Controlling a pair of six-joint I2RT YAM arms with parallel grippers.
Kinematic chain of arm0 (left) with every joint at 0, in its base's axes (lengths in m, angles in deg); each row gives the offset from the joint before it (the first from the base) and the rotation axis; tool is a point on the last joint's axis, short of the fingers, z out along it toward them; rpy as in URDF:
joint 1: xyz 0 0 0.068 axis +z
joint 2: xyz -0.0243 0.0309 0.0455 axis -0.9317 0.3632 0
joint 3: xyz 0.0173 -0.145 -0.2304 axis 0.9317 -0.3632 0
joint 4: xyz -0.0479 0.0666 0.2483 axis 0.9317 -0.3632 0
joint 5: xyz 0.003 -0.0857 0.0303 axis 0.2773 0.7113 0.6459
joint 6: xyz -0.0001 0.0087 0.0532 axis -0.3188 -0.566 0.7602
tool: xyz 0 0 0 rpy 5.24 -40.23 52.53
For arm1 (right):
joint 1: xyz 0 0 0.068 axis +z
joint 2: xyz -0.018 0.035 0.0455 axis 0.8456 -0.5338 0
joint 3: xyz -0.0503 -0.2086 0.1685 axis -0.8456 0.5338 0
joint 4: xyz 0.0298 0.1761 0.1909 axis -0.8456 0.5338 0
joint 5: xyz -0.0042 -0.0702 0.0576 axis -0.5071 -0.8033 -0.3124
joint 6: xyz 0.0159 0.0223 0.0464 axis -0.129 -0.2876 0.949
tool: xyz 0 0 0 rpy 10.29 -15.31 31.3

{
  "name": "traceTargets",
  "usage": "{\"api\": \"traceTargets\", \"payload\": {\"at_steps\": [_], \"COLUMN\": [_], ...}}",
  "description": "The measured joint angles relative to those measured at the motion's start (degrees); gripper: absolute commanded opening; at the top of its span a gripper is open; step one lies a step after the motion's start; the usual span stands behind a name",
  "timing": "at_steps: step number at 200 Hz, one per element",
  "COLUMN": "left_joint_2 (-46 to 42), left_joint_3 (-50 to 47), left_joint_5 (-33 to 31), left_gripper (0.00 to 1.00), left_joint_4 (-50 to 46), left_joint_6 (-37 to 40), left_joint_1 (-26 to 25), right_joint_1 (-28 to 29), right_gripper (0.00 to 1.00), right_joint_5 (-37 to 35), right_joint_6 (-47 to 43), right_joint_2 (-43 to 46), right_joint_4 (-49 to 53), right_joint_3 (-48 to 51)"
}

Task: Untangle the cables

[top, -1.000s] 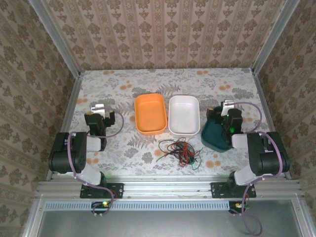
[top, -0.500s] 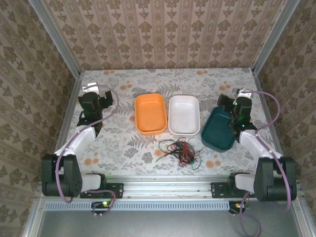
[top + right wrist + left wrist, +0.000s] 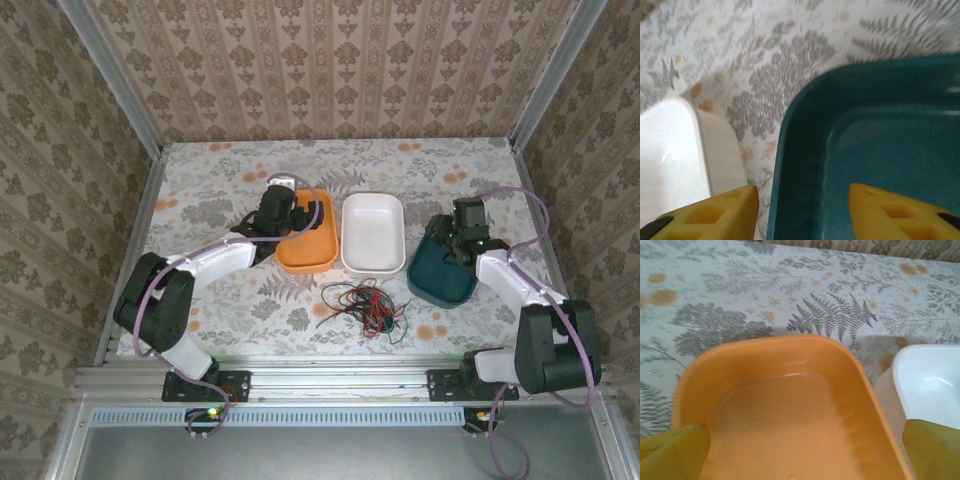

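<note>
Top external is showing the thin red, black and green cables (image 3: 362,306) lying tangled on the floral desk (image 3: 215,175), well apart from the left hand (image 3: 283,214) and the right hand (image 3: 455,238), the left gaping open, the right half open and closing, so each is needing to pick one outer strand

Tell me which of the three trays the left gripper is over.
The orange tray, leftmost in the row, lies under the left gripper; the white tray is beside it, the teal tray farthest right.
</note>
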Motion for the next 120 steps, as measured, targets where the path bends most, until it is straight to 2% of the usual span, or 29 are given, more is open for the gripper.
{"api": "traceTargets", "payload": {"at_steps": [76, 120], "left_joint_2": [5.81, 10.05], "left_joint_3": [3.41, 6.14], "left_joint_5": [9.16, 15.91], "left_gripper": [1.0, 1.0], "left_joint_4": [-0.26, -0.39], "left_joint_6": [-2.16, -2.6], "left_joint_1": [-1.95, -2.97], "right_joint_1": [0.11, 0.85], "right_gripper": [0.44, 0.27], "right_joint_5": [6.56, 8.22], "right_joint_6": [1.99, 1.9], "right_joint_2": [-6.1, -8.98], "right_joint_4": [-0.11, -0.31], "right_joint_3": [-0.72, -2.82]}}
